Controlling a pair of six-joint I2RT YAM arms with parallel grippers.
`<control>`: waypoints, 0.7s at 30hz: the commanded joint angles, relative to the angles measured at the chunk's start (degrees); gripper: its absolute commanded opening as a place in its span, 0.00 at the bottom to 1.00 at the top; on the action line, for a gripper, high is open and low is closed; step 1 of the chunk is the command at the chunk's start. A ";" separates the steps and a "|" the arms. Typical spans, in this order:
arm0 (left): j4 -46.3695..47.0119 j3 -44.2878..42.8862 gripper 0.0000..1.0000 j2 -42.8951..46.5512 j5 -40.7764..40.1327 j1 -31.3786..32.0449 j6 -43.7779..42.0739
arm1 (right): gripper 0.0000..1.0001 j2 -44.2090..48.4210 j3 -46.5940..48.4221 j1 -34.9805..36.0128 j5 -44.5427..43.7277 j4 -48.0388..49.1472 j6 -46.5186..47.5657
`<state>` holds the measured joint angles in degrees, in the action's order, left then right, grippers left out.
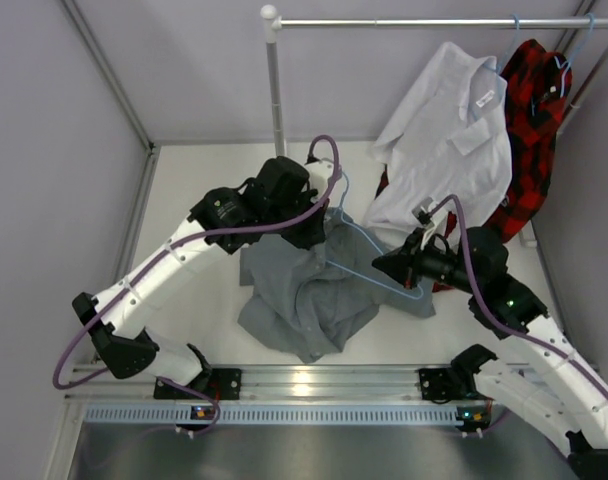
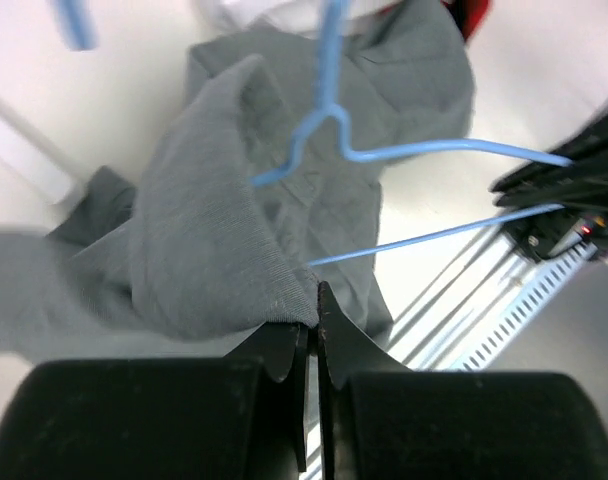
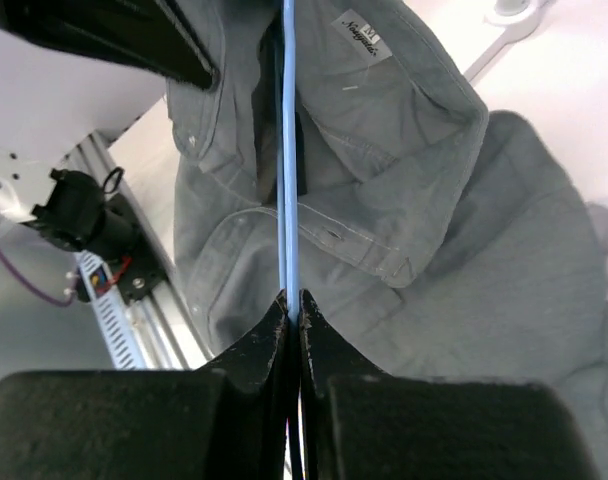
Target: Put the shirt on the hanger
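The grey shirt (image 1: 306, 292) lies crumpled on the white table in front of both arms. My left gripper (image 1: 312, 232) is shut on a fold of the shirt (image 2: 214, 240) and lifts its edge. The light-blue wire hanger (image 1: 362, 255) lies slanted over the shirt. My right gripper (image 1: 384, 266) is shut on the hanger's wire (image 3: 290, 150), which runs straight up from the jaws across the shirt's collar (image 3: 384, 170). In the left wrist view the hanger (image 2: 384, 150) hangs over the shirt, with one of its arms going in under the cloth.
A white collared shirt (image 1: 449, 135) and a red-and-black plaid shirt (image 1: 532, 120) hang on hangers from a metal rail (image 1: 434, 22) at the back right. The rail's upright post (image 1: 276, 90) stands behind my left arm. A metal rail (image 1: 314, 385) lines the near edge.
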<state>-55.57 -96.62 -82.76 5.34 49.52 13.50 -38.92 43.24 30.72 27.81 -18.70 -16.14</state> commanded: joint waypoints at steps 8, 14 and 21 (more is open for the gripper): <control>-2.70 -2.87 0.00 2.08 -13.17 -0.30 1.53 | 0.00 2.34 -6.23 6.19 -19.71 10.26 -0.81; 2.04 -2.26 0.00 3.75 -13.87 -0.30 2.76 | 0.00 0.96 -7.65 8.91 -8.09 15.61 0.49; 1.96 -3.40 0.00 0.76 -15.10 -0.30 2.15 | 0.00 4.19 -8.17 13.67 -9.88 23.88 -0.47</control>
<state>-56.64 -97.73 -81.97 -8.14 49.12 15.29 -37.41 34.44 43.40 18.52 -5.43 -16.36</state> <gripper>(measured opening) 0.024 0.005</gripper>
